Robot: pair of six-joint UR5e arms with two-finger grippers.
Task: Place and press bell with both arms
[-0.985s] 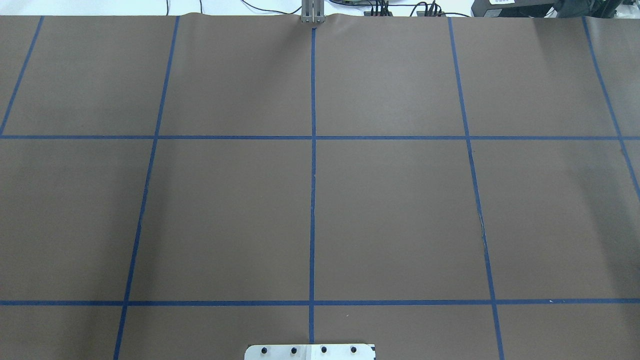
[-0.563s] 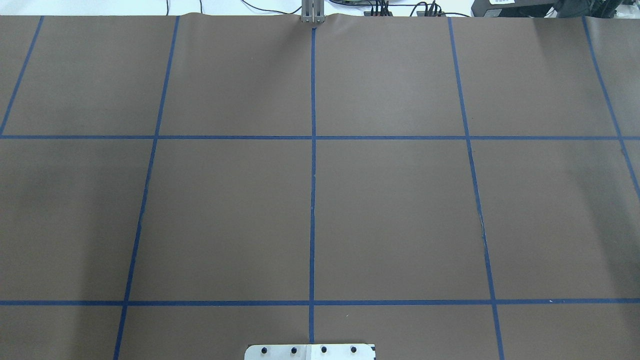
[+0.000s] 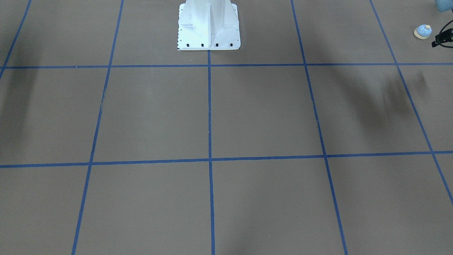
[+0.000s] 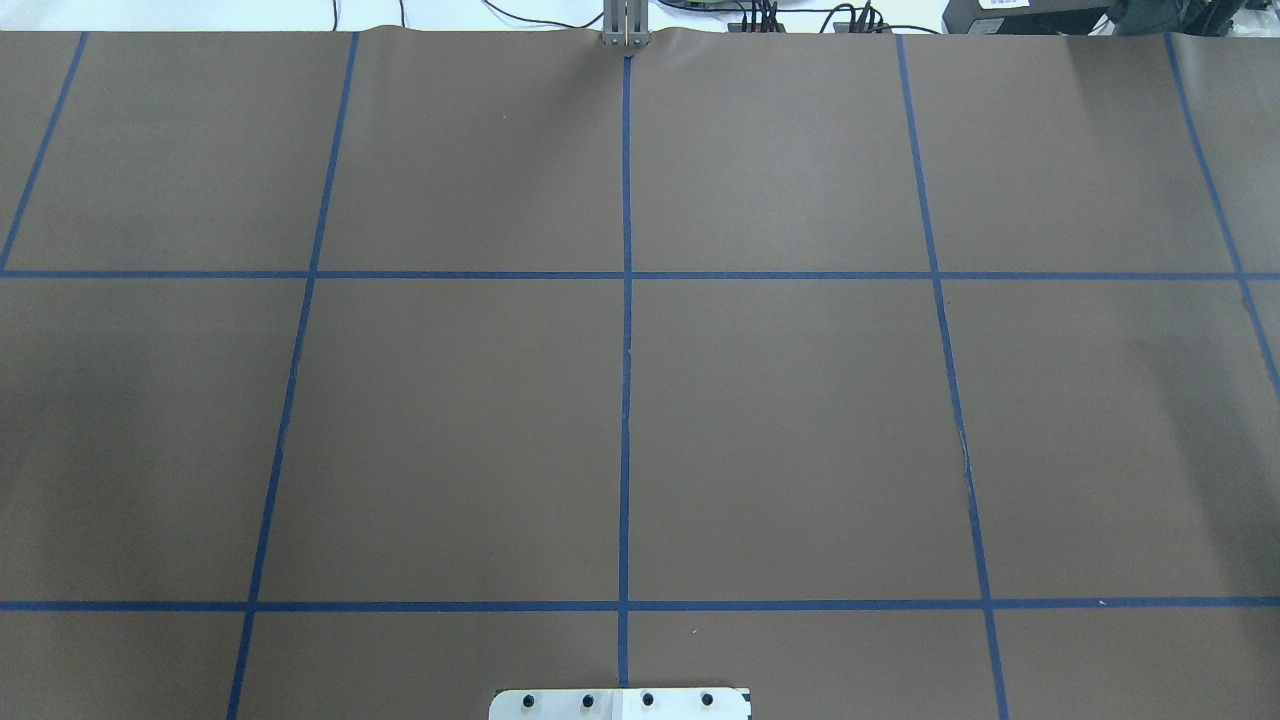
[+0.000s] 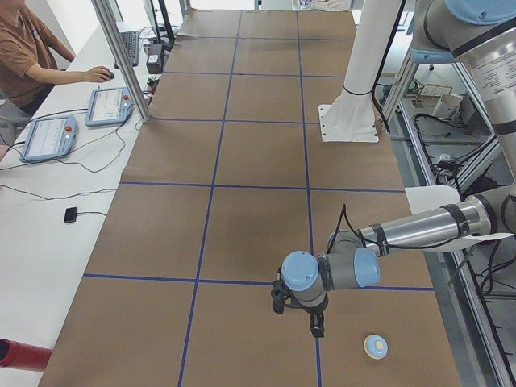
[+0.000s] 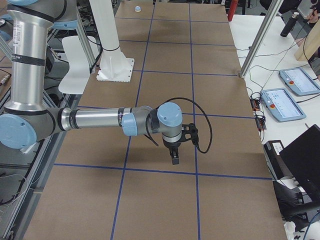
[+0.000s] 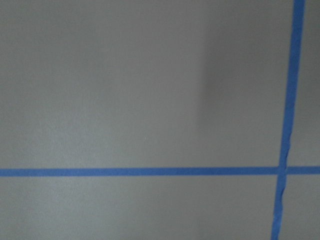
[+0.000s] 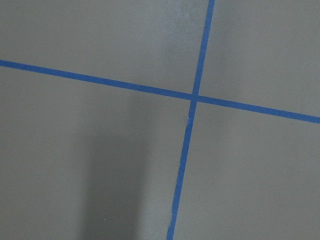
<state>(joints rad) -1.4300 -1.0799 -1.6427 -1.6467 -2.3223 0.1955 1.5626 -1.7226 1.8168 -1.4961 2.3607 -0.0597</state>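
The small light-blue bell (image 3: pixel 423 32) with its cream base stands upright on the brown table near the robot's left end. It also shows in the exterior left view (image 5: pixel 376 347) and far off in the exterior right view (image 6: pixel 138 8). My left gripper (image 5: pixel 315 327) points down, a short way from the bell; only a black bit of it (image 3: pixel 442 37) shows at the front-facing view's edge, so I cannot tell its state. My right gripper (image 6: pixel 175 160) hangs over the table's other end, far from the bell; I cannot tell its state. Both wrist views show only paper and blue tape.
The white pedestal (image 3: pixel 208 28) stands at the robot's side of the table (image 4: pixel 800 420). Blue tape lines grid the brown paper. An operator (image 5: pixel 32 56), tablets (image 5: pixel 50 135), an aluminium post (image 5: pixel 121 56) and a red cylinder (image 5: pixel 16 355) are along the far side.
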